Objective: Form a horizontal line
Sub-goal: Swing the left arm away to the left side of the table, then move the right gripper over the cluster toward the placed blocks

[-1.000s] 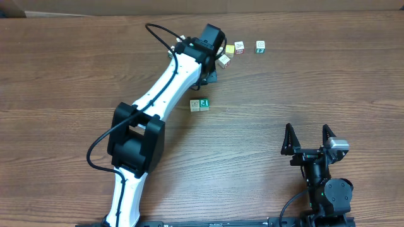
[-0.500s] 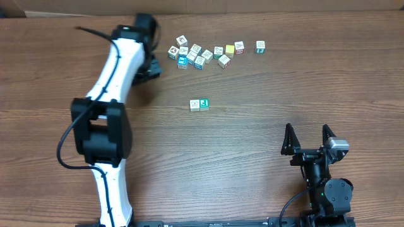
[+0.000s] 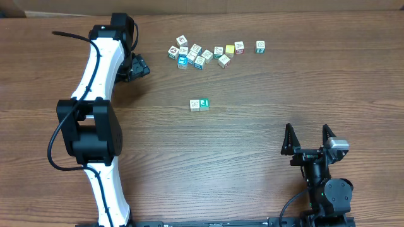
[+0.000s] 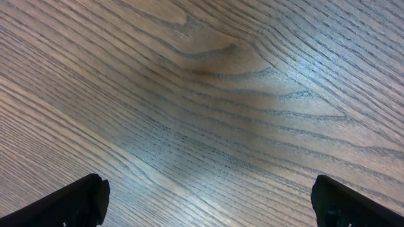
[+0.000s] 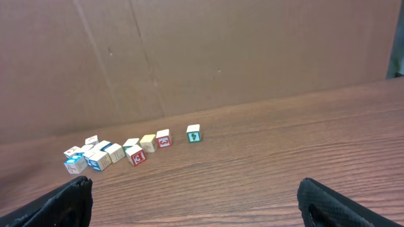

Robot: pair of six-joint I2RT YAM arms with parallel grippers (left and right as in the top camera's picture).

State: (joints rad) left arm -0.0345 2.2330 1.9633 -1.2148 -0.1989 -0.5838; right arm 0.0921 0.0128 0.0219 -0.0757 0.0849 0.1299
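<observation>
The horizontal line is a short row of two tiny cubes at the table's middle, one white and one teal-green, touching side by side. My left gripper hangs far to the left of it and left of the cube cluster. In the left wrist view the left gripper is open, with only bare wood between its fingers. My right gripper rests near the front right, open and empty. The right wrist view shows the same gripper open; the row is out of that view.
An irregular cluster of several small picture cubes lies at the back, with a lone cube at its right end; the right wrist view shows the cluster too. A cardboard wall stands behind the table.
The left arm has swung from over the cube cluster to the far left, and its gripper has gone from shut to open. The cubes and the right arm have not moved.
</observation>
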